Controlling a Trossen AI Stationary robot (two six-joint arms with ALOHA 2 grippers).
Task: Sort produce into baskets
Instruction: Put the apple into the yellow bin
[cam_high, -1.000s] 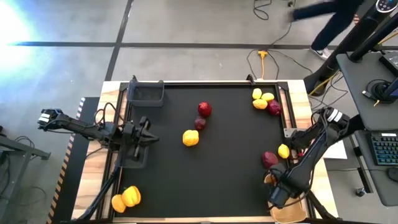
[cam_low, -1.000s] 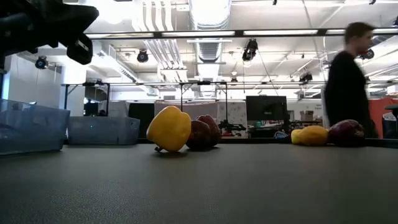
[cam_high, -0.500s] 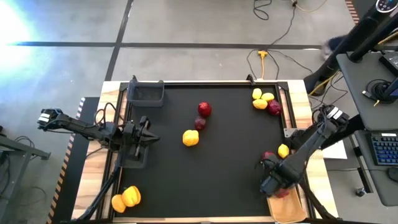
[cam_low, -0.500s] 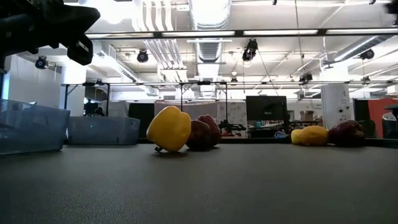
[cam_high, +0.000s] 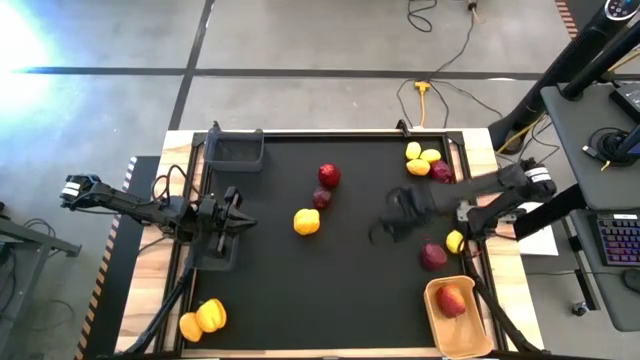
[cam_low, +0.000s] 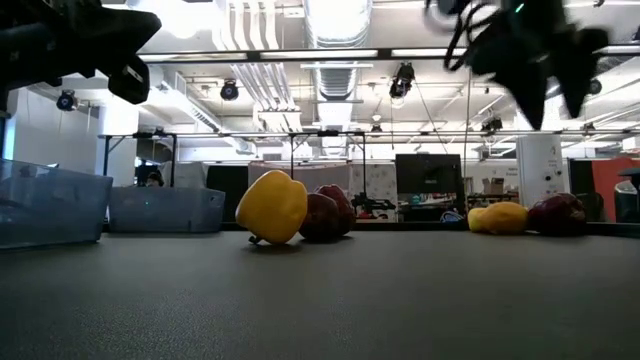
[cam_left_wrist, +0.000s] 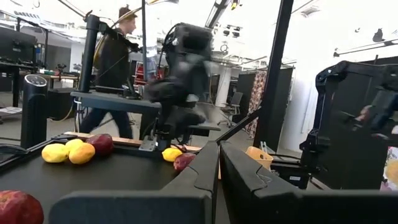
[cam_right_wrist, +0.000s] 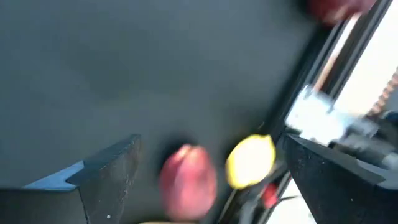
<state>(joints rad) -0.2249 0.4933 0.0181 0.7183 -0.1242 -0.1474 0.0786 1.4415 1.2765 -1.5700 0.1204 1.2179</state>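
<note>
My right gripper (cam_high: 385, 228) hangs open and empty above the middle right of the black table; it also shows in the low view (cam_low: 520, 50). A dark red fruit (cam_high: 452, 300) lies in the tan tray (cam_high: 440, 335) at the near right corner. A red fruit (cam_high: 433, 256) and a yellow lemon (cam_high: 456, 242) lie on the mat behind the tray; the right wrist view shows them between my fingers, red fruit (cam_right_wrist: 188, 180) and lemon (cam_right_wrist: 250, 160). My left gripper (cam_high: 236, 214) waits shut at the left, over a dark bin (cam_high: 213, 250).
A yellow pepper (cam_high: 307, 222) and two red fruits (cam_high: 321, 198) (cam_high: 329, 176) lie mid-table. Yellow pieces (cam_high: 418, 162) and a red one (cam_high: 442, 173) sit at the far right. A dark bin (cam_high: 235, 150) stands far left. Two yellow pieces (cam_high: 203, 318) lie near left.
My right gripper has risen from over the tan tray and swung toward the table's far edge and left, to the middle right. The red fruit now lies uncovered in the tray. A person beyond the table has walked out of the low view.
</note>
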